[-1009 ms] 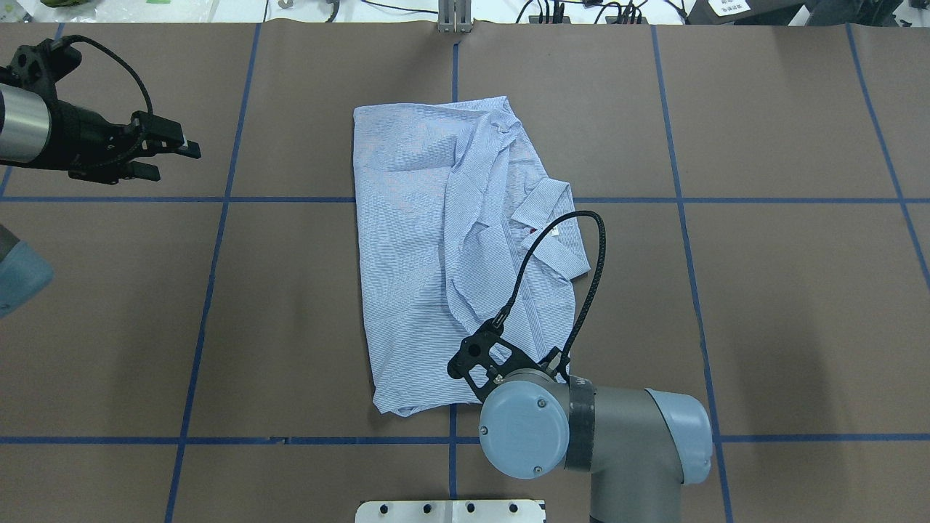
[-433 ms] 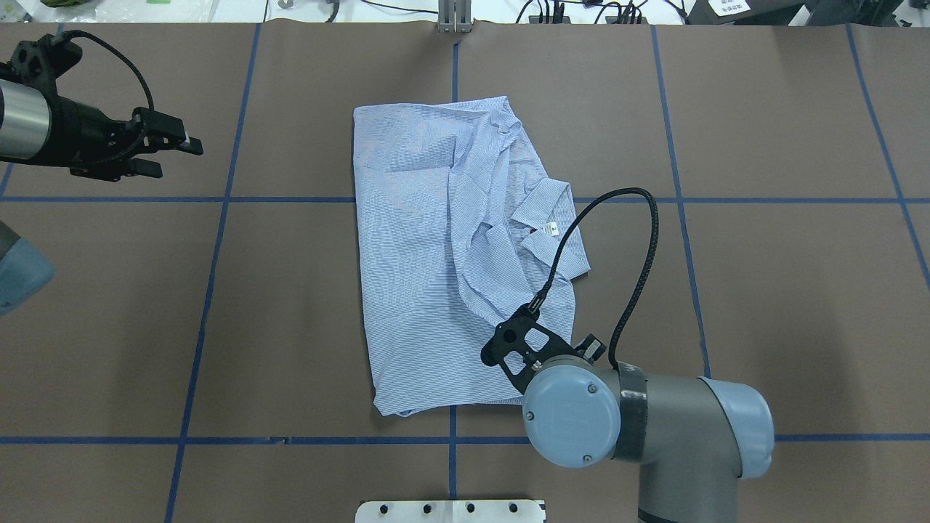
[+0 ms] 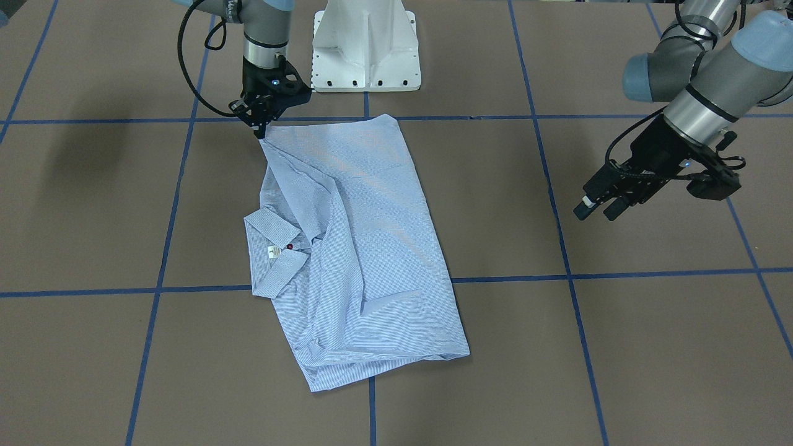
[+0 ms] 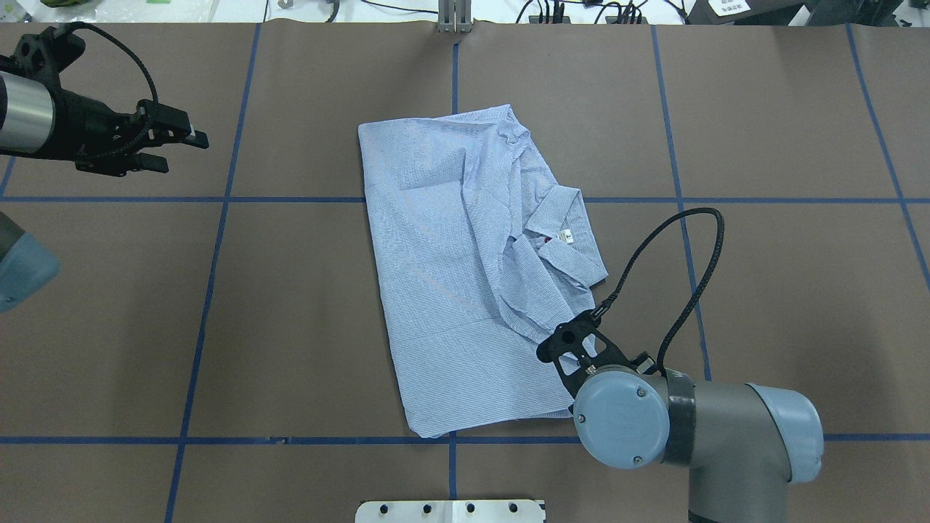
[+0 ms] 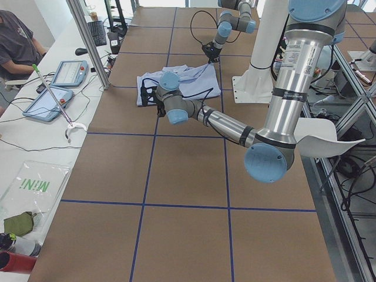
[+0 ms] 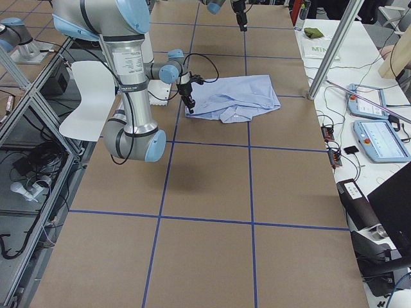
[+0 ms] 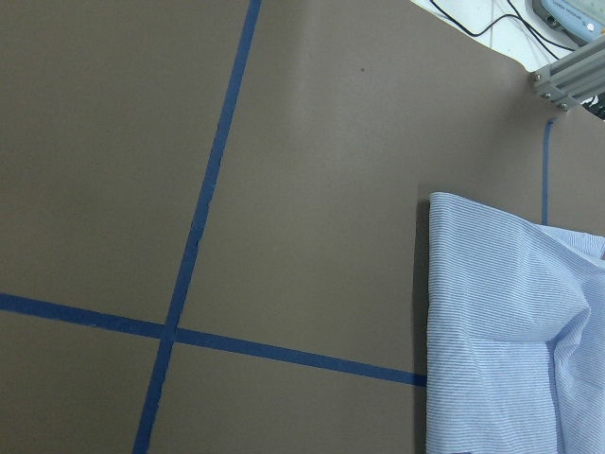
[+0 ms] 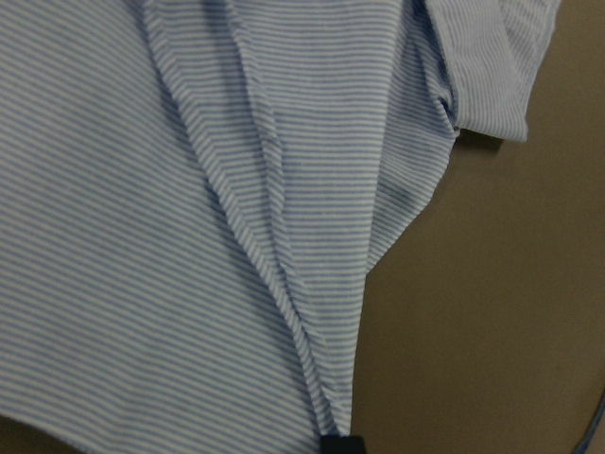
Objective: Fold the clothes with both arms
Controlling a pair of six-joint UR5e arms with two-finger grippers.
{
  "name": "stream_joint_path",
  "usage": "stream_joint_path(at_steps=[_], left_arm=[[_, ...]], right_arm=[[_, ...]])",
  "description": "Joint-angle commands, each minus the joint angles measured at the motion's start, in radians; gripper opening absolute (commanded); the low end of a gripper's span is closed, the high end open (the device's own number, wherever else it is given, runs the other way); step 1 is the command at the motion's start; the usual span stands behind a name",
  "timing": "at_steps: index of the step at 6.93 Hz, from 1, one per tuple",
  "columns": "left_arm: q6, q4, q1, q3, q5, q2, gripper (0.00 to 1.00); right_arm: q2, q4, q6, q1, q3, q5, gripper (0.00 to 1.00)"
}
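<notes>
One shirt [image 4: 465, 269] dragged rightward, corner pinched by right end effector [image 3: 259, 131]; left end effector [image 4: 178, 151] spread, empty.

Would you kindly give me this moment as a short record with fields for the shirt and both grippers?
garment: light blue striped shirt, partly folded, lying on the brown table
collar: facing up, white neck label showing
right gripper: shut on the shirt's corner on the robot's side
left gripper: open, above bare table, apart from the shirt
</notes>
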Motion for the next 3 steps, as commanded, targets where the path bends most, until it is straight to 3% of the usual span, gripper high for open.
stream_joint_path(at_steps=[1,2,3], left_arm=[[-0.016,0.005,0.000,-0.009,0.000,-0.012,0.86],[-0.016,0.005,0.000,-0.010,0.000,-0.012,0.86],[-0.016,0.005,-0.002,-0.021,-0.002,-0.009,0.86]], right_arm=[[-0.023,0.003,0.104,-0.001,0.027,0.047,1.00],[-0.063,0.003,0.105,-0.001,0.081,0.047,1.00],[-0.038,-0.003,0.107,-0.013,0.100,0.043,1.00]])
